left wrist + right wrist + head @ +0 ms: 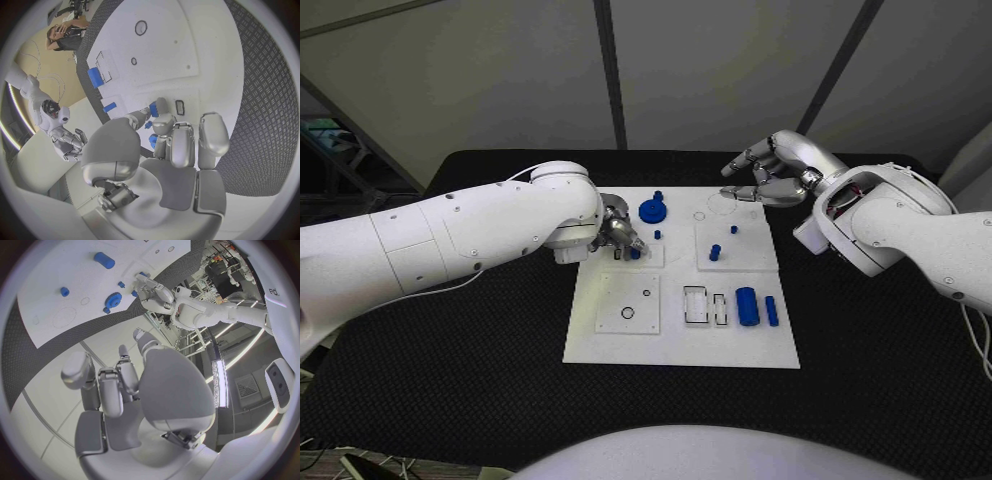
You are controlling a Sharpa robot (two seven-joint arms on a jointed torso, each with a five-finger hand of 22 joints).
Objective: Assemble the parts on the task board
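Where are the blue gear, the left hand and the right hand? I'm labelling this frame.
blue gear [653,210]: head view, its round top.
left hand [619,234]: head view, its knuckles.
right hand [769,172]: head view, its back.

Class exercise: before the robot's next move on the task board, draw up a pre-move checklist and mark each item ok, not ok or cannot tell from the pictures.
1. Left hand holds a small blue part at its fingertips: ok.
2. Part aligned with its slot: cannot tell.
3. Right hand off the task board, holding nothing: ok.
4. Blue gear stands apart from the left hand: ok.
5. Blue cylinder lies untouched: ok.
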